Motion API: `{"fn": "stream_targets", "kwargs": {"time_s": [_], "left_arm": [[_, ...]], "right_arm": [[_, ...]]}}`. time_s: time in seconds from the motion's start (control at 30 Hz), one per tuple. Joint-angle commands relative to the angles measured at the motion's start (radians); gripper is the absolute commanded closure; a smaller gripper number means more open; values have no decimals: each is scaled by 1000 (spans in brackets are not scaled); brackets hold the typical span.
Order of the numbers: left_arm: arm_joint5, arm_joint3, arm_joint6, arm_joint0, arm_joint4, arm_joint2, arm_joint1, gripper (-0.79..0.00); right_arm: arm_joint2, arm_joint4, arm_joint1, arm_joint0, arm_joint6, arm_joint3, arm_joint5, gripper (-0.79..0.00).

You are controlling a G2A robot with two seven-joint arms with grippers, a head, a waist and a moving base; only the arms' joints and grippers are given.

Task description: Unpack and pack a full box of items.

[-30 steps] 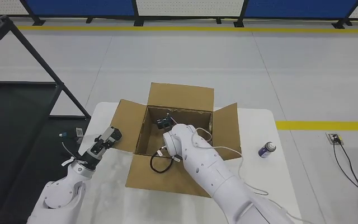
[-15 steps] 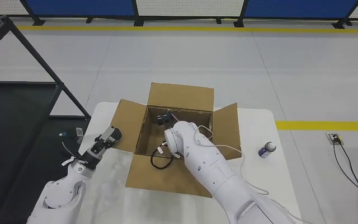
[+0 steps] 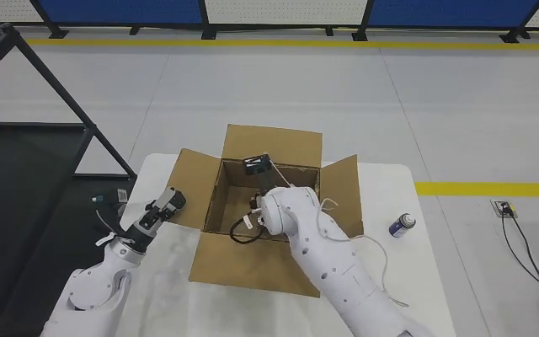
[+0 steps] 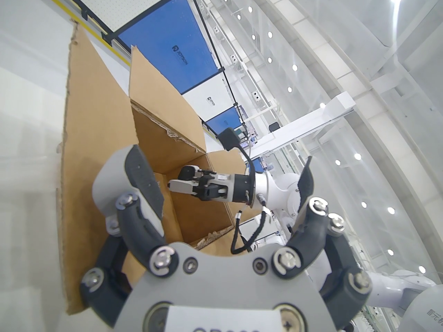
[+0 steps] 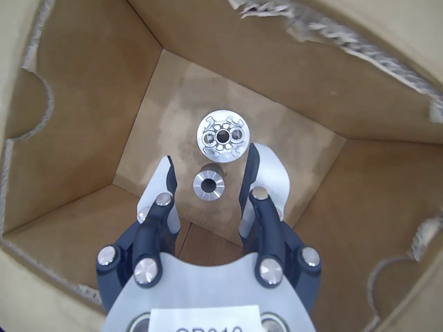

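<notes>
Right wrist view: right end effector [image 5: 211, 153] released above metal bushing [image 5: 209, 185] in box [image 5: 86, 105]

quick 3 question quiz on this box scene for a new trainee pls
1. True or false: the right gripper is shut on a metal part.
2. How many metal parts lie on the floor of the box? A) one B) two C) four
3. Fill in: the can stands on the table, ____ the box.
Key: 1 false, it is open; 2 B, a disc and a small sleeve; 3 outside.

Matt cardboard box [image 5: 86, 105], shiny metal disc [image 5: 223, 139] and collet [image 5: 209, 186]
</notes>
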Motion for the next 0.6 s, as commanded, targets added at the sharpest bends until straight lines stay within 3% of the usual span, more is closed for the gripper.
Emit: {"fn": "stream_targets", "kwargs": {"time_s": [0.0, 0.03, 0.07, 0.3, 0.57], "left_arm": [[3, 1, 0, -4, 3, 4, 0, -785], [4, 2, 0, -7, 4, 5, -1, -785], [5, 2, 0, -8, 5, 7, -1, -785], [8, 6, -2, -16, 7, 11, -1, -785], [20, 4, -7, -34, 15, 32, -3, -785]], "right_arm": [[39, -52, 21, -86, 29, -168, -17, -594], [56, -75, 30, -124, 40, -235, -32, -723], [73, -94, 38, -159, 48, -294, -44, -785], [172, -200, 70, -330, 13, -580, -58, -785], [339, -292, 93, -493, -94, -844, 31, -785]]}}
